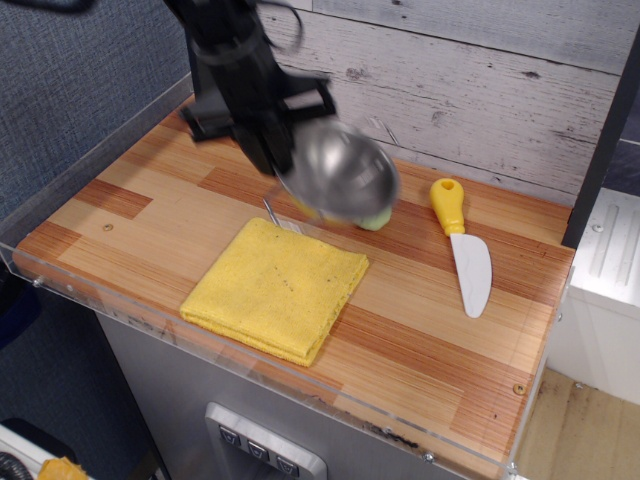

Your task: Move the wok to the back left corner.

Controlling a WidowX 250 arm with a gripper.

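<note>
The shiny steel wok [340,172] hangs tilted in the air above the middle back of the striped wood tabletop [150,200], blurred by motion. One thin wire handle [272,212] dangles below its left side. My black gripper [283,158] is shut on the wok's left rim and carries it. The back left corner [200,112], where the white plank wall meets the blue-grey wall, lies behind my arm and is mostly hidden by it.
A folded yellow cloth [275,287] lies at the front middle. A knife with a yellow handle [461,245] lies to the right. A small green object [376,217] peeks out below the wok. A clear plastic rim [230,365] edges the table front.
</note>
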